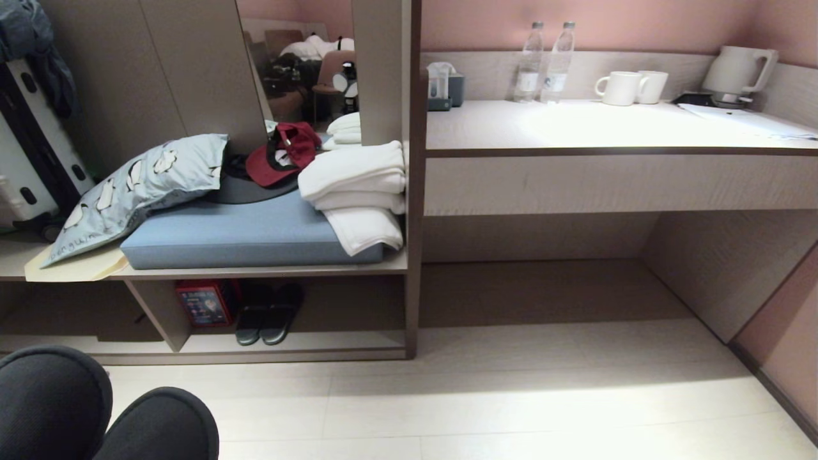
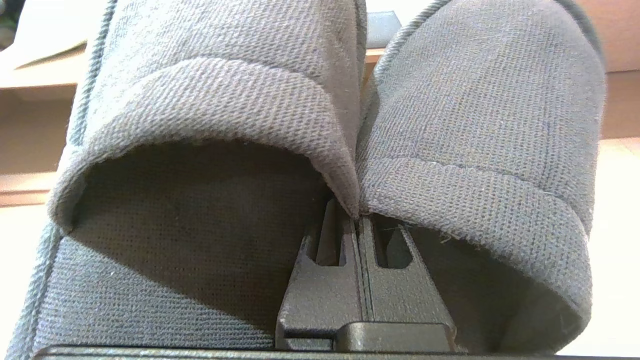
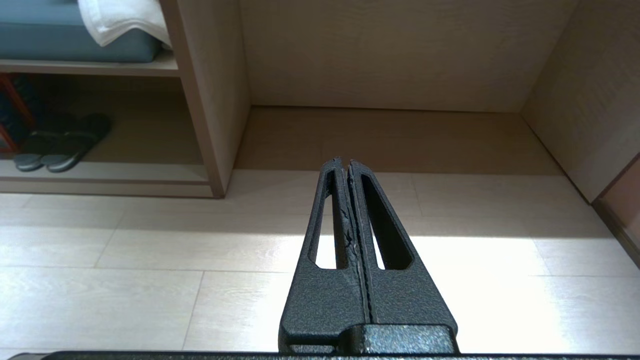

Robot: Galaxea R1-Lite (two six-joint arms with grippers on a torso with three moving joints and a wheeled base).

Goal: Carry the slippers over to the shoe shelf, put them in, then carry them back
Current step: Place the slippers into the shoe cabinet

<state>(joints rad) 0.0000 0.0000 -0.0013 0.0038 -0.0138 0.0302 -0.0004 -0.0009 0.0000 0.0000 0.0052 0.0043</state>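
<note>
Head view: only the rounded toes of the slippers (image 1: 96, 409) are seen, at the lower left edge above the pale plank floor (image 1: 511, 396); neither gripper is included. Left wrist view: the left gripper (image 2: 356, 220) is shown with its fingers (image 2: 325, 280) pressed together, clamped on the two adjoining inner edges of the slippers (image 2: 225, 115) where the collars meet; both open heels face the camera. Right wrist view: the right gripper (image 3: 345, 165) is seen empty, fingers closed against each other, held above the floor (image 3: 150, 250) before the desk knee recess (image 3: 390, 135).

The slippers are held side by side, touching, long axes parallel, toes pointing away from the robot toward the shoe shelf (image 1: 358, 342). In that low cubby a dark pair with paler sole rims (image 1: 268, 313) is stood beside a red box (image 1: 206, 303), heels outward. On the bench above lie a blue cushion (image 1: 249, 233), a penguin-print pillow (image 1: 134, 185), a red cap (image 1: 284, 153) and folded white towels (image 1: 358, 191). A suitcase (image 1: 32, 147) is stood at far left. On the desk top (image 1: 607, 128) are two water bottles (image 1: 543, 61), two white mugs (image 1: 629, 87) and a kettle (image 1: 738, 70), against a pink wall (image 1: 639, 22)
</note>
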